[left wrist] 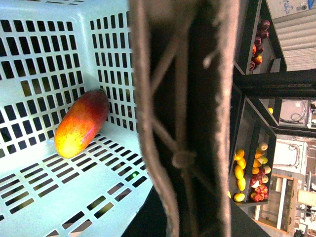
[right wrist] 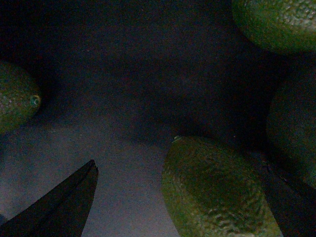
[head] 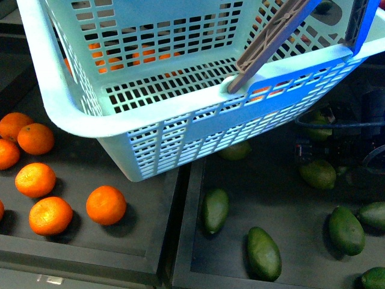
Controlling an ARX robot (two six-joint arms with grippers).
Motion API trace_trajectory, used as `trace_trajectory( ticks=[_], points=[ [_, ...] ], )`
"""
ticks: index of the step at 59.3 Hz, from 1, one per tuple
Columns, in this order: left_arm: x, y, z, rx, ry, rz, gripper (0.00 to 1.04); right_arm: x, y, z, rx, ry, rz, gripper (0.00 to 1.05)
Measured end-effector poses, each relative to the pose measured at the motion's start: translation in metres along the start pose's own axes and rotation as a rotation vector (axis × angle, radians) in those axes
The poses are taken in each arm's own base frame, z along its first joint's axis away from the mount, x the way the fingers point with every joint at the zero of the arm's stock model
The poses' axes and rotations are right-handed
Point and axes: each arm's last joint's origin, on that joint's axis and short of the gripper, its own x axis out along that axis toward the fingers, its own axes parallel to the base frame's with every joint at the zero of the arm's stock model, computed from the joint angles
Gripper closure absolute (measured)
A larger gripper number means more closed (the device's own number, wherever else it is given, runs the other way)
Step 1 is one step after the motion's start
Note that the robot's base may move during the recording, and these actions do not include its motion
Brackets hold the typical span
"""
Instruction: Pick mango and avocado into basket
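Low in the right wrist frame, the right gripper (right wrist: 180, 170) gapes wide astride an avocado (right wrist: 217, 197), ready to grasp; the mango (left wrist: 81, 123) lies in the raised basket (head: 90, 123); the left gripper holds the basket.

One turquoise basket (head: 90, 123) and one red-orange mango (left wrist: 81, 123) are showing; six whole oranges (head: 106, 205) and at least seven green avocados (head: 263, 253) are lying about.

A green avocado (right wrist: 217, 190) lies between the spread fingers (right wrist: 64, 207).
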Motion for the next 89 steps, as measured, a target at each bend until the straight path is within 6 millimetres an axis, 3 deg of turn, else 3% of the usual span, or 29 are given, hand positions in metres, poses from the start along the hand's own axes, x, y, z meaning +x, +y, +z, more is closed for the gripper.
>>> trace_trajectory(
  ticks=[21,52,65,78,89],
  points=[
    [0.0,0.0,0.0,-0.001,0.012,-0.007,0.99,0.016,-0.019,-0.007,0.043,0.011,-0.026,0.08],
    [0.0,-0.001,-0.001,0.0,0.018,-0.011,0.99,0.034,-0.021,-0.018,0.064,0.038,-0.039,0.08],
    [0.0,-0.001,-0.001,0.0,0.02,-0.013,0.99,0.034,-0.021,-0.019,0.072,0.037,-0.047,0.32],
    [0.0,-0.001,-0.001,0.0,0.02,-0.012,0.99,0.029,-0.024,-0.023,0.082,0.031,-0.05,0.37],
    [0.0,-0.001,-0.001,0.0,0.02,-0.012,0.99,0.004,-0.032,-0.027,0.11,0.021,-0.039,0.39]
  ],
)
